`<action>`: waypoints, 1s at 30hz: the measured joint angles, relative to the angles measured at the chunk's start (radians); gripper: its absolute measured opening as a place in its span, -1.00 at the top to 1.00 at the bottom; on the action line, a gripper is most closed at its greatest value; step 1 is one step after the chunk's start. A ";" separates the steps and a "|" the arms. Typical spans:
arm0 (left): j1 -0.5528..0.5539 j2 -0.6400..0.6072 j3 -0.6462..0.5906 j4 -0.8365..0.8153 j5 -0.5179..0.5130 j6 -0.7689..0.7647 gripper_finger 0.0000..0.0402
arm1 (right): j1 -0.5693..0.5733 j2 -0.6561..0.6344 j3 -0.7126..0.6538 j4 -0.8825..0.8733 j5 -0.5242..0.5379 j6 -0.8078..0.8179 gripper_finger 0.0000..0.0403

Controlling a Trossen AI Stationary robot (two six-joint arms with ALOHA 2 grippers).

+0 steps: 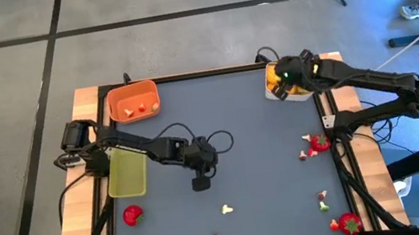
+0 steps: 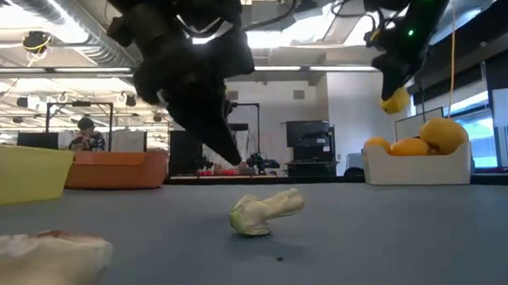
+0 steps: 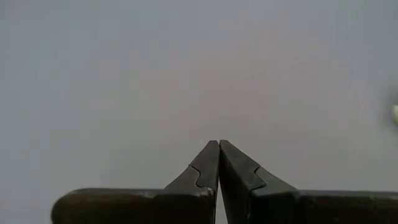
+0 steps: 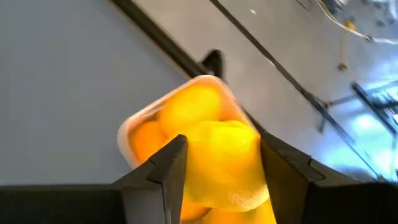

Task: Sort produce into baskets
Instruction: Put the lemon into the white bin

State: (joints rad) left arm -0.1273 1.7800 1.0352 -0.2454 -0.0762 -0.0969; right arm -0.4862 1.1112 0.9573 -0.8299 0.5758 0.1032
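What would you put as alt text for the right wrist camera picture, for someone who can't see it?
The right gripper holds a yellow citrus fruit between its two dark fingers, directly above a white basket already holding more yellow and orange fruit. The basket sits at the edge of the grey table, with bare floor beyond.

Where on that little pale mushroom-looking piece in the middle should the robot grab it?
Probably across the narrow stem of the pale piece, coming straight down from above. It lies flat on its side on the table, so only its flanks offer two opposing faces. The left tool, shut, is nearest.
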 joint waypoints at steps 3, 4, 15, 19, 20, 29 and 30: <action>-0.013 0.002 -0.022 -0.006 -0.062 -0.033 0.97 | -0.072 0.028 0.000 0.024 -0.018 -0.011 0.17; -0.016 0.002 -0.027 -0.001 -0.068 -0.044 0.97 | -0.095 0.040 0.000 0.036 -0.026 -0.015 0.17; -0.045 0.002 -0.080 0.055 -0.083 -0.110 0.97 | -0.240 0.218 0.000 0.100 -0.098 -0.003 0.17; -0.045 0.002 -0.080 0.055 -0.084 -0.111 0.97 | -0.263 0.266 0.002 0.103 -0.090 -0.007 0.16; -0.045 0.002 -0.080 0.054 -0.084 -0.108 0.97 | -0.263 0.270 0.003 0.104 -0.085 -0.010 0.14; -0.044 0.002 -0.080 0.054 -0.084 -0.103 0.97 | -0.261 0.273 0.003 0.103 -0.086 -0.014 -0.22; -0.043 0.002 -0.080 0.054 -0.084 -0.104 0.97 | -0.261 0.273 0.003 0.102 -0.088 -0.019 -0.27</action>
State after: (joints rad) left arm -0.1703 1.7824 0.9554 -0.1909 -0.1604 -0.2005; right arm -0.7467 1.3846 0.9600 -0.7275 0.4880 0.0846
